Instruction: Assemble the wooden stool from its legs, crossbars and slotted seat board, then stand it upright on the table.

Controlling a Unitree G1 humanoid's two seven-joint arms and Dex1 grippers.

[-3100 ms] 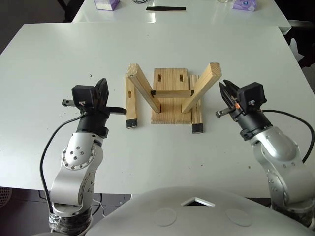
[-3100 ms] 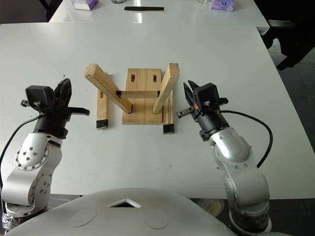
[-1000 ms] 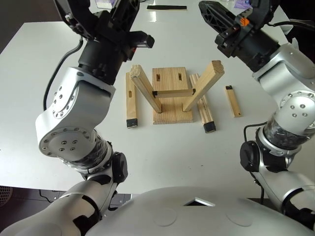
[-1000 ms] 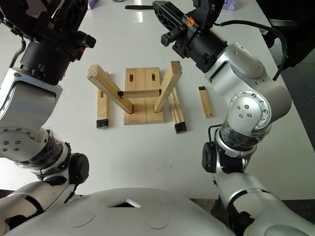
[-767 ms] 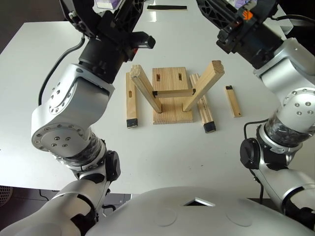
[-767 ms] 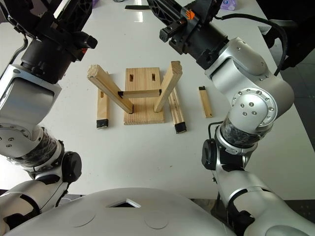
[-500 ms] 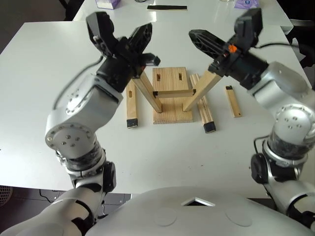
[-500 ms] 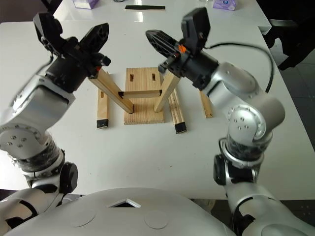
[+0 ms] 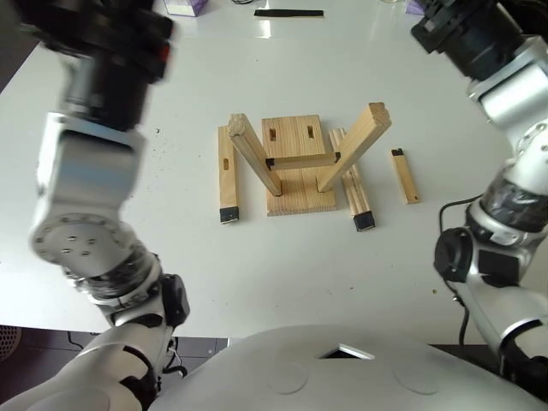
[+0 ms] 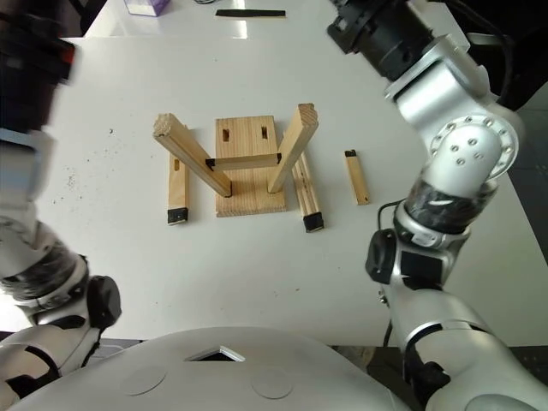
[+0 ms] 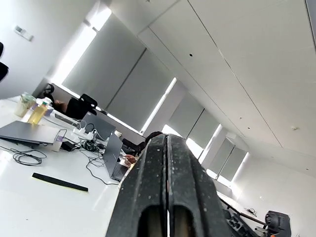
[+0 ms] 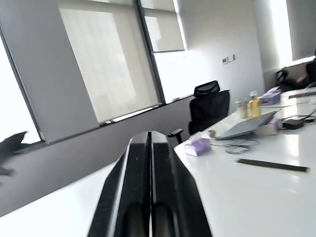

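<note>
Both grippers have gone up and out vs 0.5 s ago. Back then they hung spread over the two upright legs; now neither is near the wood. The wood hasn't shifted in that time.

Left gripper [image 11: 167, 140]: fingers [image 11: 154, 173] pressed together, nothing between them, aimed up at the room. Right gripper [image 12: 149, 136]: same, pads [image 12: 136, 173] flat on each other, empty. Left arm [image 9: 86, 171] is raised at the left side of the table [image 9: 257, 265], forearm running up toward the far-left corner. Right arm [image 9: 514, 86] is raised likewise on the right, wrist over the far-right corner.

Stool: seat board [image 9: 295, 195] lies flat mid-table. Two standing legs [image 9: 254, 156] sit at its near end, splayed outward and tied by a crossbar [image 9: 300, 160]. The far slots [image 9: 272, 134] are open. A loose leg [image 9: 227, 175] lies just left of the board. The second loose leg [image 9: 354, 195] lies just right of it, partly under the right standing leg. A short bar [image 9: 405, 175] lies apart to the right.

Judgement: roughly half built. Next is a loose leg into a far slot.
- Spread the fingers before descending.
- Grip the leg mid-length.
- Keep the black-capped end away from the board.
- Come in from the outer side so the splayed pair isn't knocked.
- Fit the short bar between the second pair before seating both, or it probably won't go in.
</note>
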